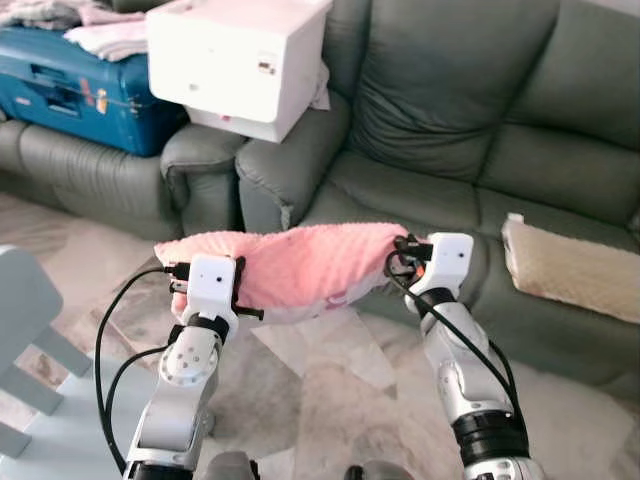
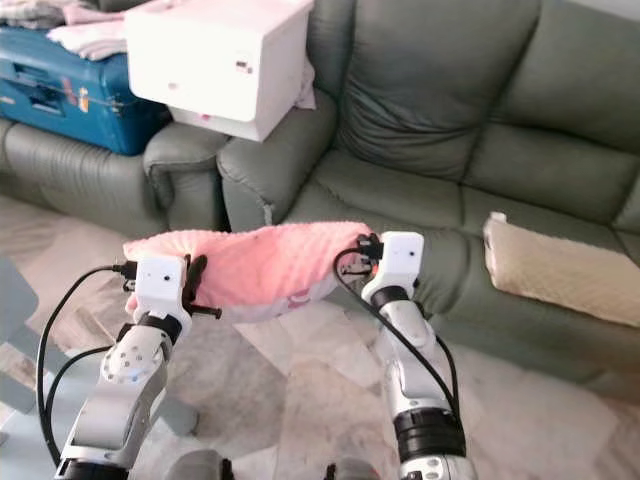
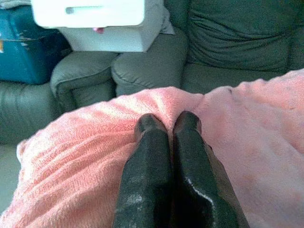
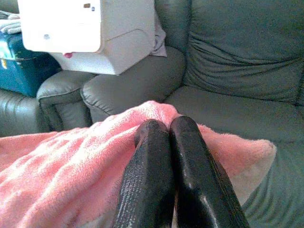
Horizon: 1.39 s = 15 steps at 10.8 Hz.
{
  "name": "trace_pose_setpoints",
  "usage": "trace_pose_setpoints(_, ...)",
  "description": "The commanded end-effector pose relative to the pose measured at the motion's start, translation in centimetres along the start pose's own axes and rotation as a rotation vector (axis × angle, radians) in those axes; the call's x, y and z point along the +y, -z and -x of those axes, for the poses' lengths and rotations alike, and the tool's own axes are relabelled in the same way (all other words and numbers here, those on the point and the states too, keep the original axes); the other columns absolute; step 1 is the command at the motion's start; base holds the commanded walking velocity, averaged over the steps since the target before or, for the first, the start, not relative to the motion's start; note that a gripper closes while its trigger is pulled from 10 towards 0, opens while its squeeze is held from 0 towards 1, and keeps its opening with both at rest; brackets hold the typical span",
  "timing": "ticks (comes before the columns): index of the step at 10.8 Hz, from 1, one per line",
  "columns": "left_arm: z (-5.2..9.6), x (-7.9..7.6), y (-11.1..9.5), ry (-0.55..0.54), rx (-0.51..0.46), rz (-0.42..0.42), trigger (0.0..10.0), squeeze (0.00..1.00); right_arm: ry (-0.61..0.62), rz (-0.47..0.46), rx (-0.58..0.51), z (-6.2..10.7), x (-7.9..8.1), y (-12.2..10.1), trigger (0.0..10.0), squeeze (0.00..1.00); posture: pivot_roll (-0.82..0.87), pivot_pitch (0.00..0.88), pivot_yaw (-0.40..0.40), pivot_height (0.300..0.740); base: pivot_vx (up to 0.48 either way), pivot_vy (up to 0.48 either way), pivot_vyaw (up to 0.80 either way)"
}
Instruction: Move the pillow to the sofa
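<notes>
while both arms reach forward, pink pillow (image 1: 300, 268) held in the air before the green sofa (image 1: 450, 150), left gripper (image 3: 168, 124) and right gripper (image 4: 166, 127) each pinching one end, jaws pressed together on the fabric

The white box (image 1: 238, 62) on the sofa arms runs off the top edge, and it covers whatever sits under it. The blue suitcase (image 1: 70, 85) is cut at the left edge. The pink pillow (image 1: 300, 265) hides part of the sofa behind it. The cream cushion (image 1: 570, 268) slips past the right edge. The pale blue furniture (image 1: 45, 400) is cropped, so its kind is unclear.
</notes>
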<state>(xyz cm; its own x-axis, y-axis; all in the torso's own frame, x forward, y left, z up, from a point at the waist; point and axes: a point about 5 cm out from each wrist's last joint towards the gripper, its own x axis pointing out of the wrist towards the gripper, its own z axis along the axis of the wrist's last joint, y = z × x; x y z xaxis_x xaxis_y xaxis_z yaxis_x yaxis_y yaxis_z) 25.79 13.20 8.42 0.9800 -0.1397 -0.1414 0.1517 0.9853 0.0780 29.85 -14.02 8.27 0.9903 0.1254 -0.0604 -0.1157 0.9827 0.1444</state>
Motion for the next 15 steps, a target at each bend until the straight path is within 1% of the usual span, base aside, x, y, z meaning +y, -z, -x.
trace_pose_setpoints(1,-0.18,-0.66,-1.31,0.037,-0.062,0.003,10.0,0.00,0.024,-0.001,-0.007,0.00,-0.59,-0.16,10.0,0.00,0.08,0.000,-0.070,0.740,0.000,0.000,-0.80)
trace_pose_setpoints(2,-0.03,-0.65,-1.34,0.051,-0.072,-0.006,10.0,0.00,0.024,0.001,-0.003,0.03,-0.64,-0.07,10.0,0.00,0.08,0.000,-0.070,0.740,0.000,0.000,-0.74)
trace_pose_setpoints(3,-0.02,-0.68,-1.28,0.051,-0.069,0.001,10.0,0.00,0.022,-0.003,-0.003,0.08,-0.59,-0.06,10.0,0.00,0.08,0.000,-0.070,0.740,0.000,0.000,0.00)
trace_pose_setpoints(11,-0.16,-1.04,-1.42,0.079,-0.079,0.014,10.0,0.00,0.028,0.001,0.004,0.05,-0.75,-0.04,10.0,0.00,0.06,0.000,-0.060,0.740,0.309,0.000,0.00)
trace_pose_setpoints(15,-0.20,-1.19,-1.40,0.084,-0.078,0.016,10.0,0.00,0.029,0.003,0.003,-0.03,-0.86,-0.08,10.0,0.00,0.07,0.000,-0.062,0.740,0.340,0.000,-0.56)
